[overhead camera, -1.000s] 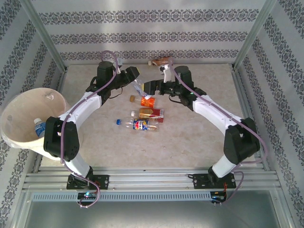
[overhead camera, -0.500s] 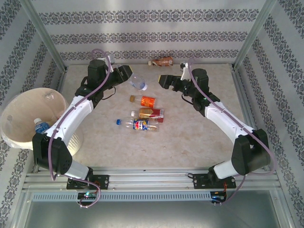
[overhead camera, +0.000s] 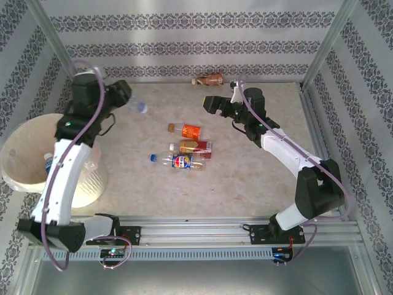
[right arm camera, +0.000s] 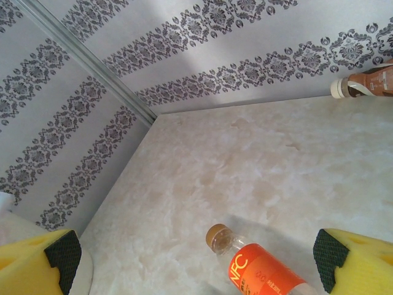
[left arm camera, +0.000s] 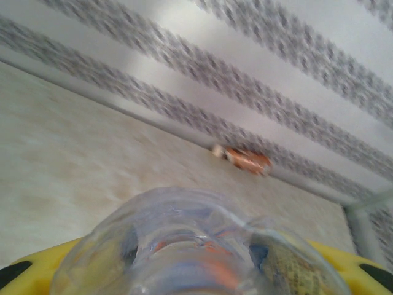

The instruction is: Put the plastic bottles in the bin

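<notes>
**Desk:** What is the left claw (overhead camera: 126,101) doing?

**Me:** It's clenched on a clear bottle (overhead camera: 136,106), thin crinkled plastic with a blue cap, held up off the table (overhead camera: 258,184) just beyond the bin (overhead camera: 21,150). On my left wrist feed the bottle's rounded, see-through body (left arm camera: 196,246) bulges between the yellow fingers (left arm camera: 31,273). That feed is blurred, so I can't read the label.

**Desk:** And the bin?

**Me:** It's a wide, round, cream tub with a ribbed wall. One blue-labelled bottle (overhead camera: 48,163) lies inside. The left arm crosses the rim and hides part of the bin.

**Desk:** The other plastic bottles?

**Me:** Three lie on the mottled beige table, well apart from the bin: an orange-labelled bottle (overhead camera: 189,131), a red-labelled bottle (overhead camera: 198,146) and a clear one with a blue, red and white label (overhead camera: 181,161). A brown bottle (overhead camera: 210,79) lies against the patterned back wall (overhead camera: 196,43), farther again from the bin.

**Desk:** The right claw (overhead camera: 212,104)?

**Me:** Released, with nothing in it. Its yellow fingers with black pads (right arm camera: 61,255) stand wide apart. On that feed the orange-labelled bottle (right arm camera: 258,270) is cut off at the bottom edge, and the brown bottle (right arm camera: 368,83) at the right edge.
</notes>
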You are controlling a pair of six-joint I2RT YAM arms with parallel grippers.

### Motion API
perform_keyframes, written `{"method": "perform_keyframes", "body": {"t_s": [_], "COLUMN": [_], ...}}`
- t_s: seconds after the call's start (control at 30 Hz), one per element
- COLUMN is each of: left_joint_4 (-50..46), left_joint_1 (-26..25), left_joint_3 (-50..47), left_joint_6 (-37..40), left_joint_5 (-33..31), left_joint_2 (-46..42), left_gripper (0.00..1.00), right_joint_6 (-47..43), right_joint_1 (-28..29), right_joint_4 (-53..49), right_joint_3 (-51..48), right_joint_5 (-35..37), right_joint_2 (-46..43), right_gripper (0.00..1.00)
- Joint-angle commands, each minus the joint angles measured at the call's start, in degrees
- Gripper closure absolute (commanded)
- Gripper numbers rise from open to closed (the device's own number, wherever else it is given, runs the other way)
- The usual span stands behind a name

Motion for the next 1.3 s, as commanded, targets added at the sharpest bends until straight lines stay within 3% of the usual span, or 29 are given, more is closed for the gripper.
{"method": "perform_keyframes", "body": {"t_s": [0.0, 0.23, 0.4, 0.57, 0.77, 0.93, 1.03, 1.1, 1.13, 1.27], "left_joint_4": [-13.2, -24.5, -34.2, -41.5, -48.7, -48.7, -49.3, -49.7, -50.0, -48.5], "left_joint_1": [3.2, 7.1, 7.9, 8.2, 12.7, 22.9, 25.9, 26.5, 26.6, 26.6], "left_joint_3": [5.8, 15.9, 24.0, 27.4, 26.2, 19.8, 16.9, 17.9, 19.0, 22.9], "left_joint_6": [6.6, 11.4, 14.0, 14.1, 14.7, 14.9, 14.5, 14.0, 13.8, 13.6], "left_joint_5": [-11.3, -18.3, -31.0, -39.5, -38.9, -26.9, -23.9, -23.7, -23.8, -22.8], "left_joint_2": [-3.2, -3.9, -1.9, -0.9, 1.8, 1.6, 3.3, 5.6, 6.6, 7.6], "left_gripper": [0.62, 0.63, 0.64, 0.64, 0.65, 0.64, 0.49, 0.30, 0.25, 0.14], "right_joint_6": [0.8, 3.0, 3.6, 3.1, 3.3, 3.3, 3.0, 2.8, 2.7, 1.5], "right_joint_1": [-0.1, -0.1, -0.1, -0.1, 0.0, 0.3, 0.6, 0.8, 0.9, 1.4], "right_joint_4": [2.8, 3.4, 2.7, 1.0, -1.2, -2.5, -3.3, -3.9, -4.2, -5.0], "right_joint_3": [2.9, 4.6, 6.0, 7.5, 9.7, 11.2, 12.2, 12.9, 13.2, 13.0], "right_joint_5": [-0.8, -1.9, -2.5, -2.6, -3.4, -3.7, -3.8, -4.0, -3.9, -3.1], "right_joint_2": [1.4, 3.8, 4.8, 5.2, 6.3, 7.0, 7.4, 7.7, 7.8, 7.4], "right_gripper": [0.02, 0.02, 0.02, 0.02, 0.02, 0.02, 0.02, 0.02, 0.02, 0.02]}}
